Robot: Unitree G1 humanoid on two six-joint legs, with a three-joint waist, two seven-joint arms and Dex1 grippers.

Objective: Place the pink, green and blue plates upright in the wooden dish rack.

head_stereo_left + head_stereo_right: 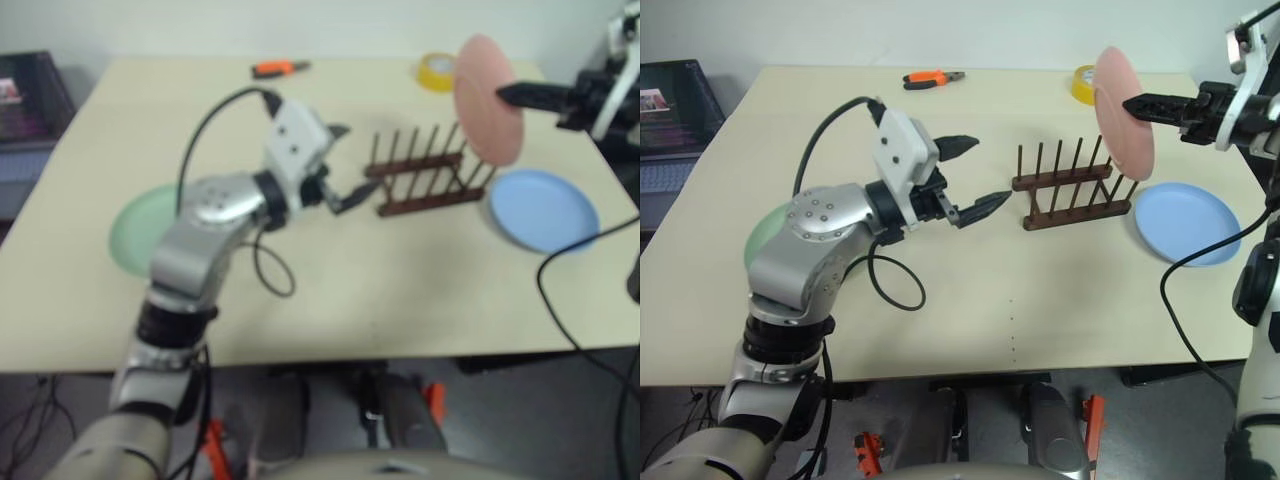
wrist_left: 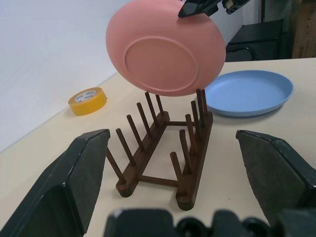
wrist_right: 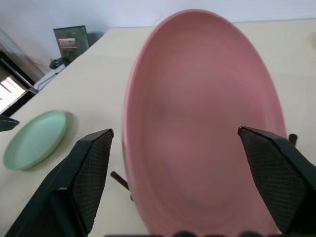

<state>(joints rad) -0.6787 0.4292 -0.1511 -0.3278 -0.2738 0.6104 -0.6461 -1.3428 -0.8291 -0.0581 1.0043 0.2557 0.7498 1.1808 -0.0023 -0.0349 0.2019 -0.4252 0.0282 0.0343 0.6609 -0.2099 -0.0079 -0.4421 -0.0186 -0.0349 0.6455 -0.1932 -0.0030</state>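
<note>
The left gripper (image 1: pixel 975 175) hangs over the table (image 1: pixel 1040 310), fingers spread wide and holding nothing, aimed at the near end of the rack (image 1: pixel 1070 190), from which it is a little apart. Behind its arm, at the table's left side, the green plate (image 1: pixel 765 235) lies flat. The pink plate (image 1: pixel 1125 110) stands upright at the rack's right end, its lower edge up at the tips of the end pegs and its top leaning slightly. The right gripper (image 1: pixel 1135 104) is at that plate's upper part, its fingers (image 3: pixel 84 173) spread to either side of the plate with gaps showing, not pinching it. The blue plate (image 1: pixel 1185 222) lies flat just right of the rack. Farther back sit a yellow tape roll (image 1: pixel 1082 83) and orange-handled pliers (image 1: pixel 932 77).
</note>
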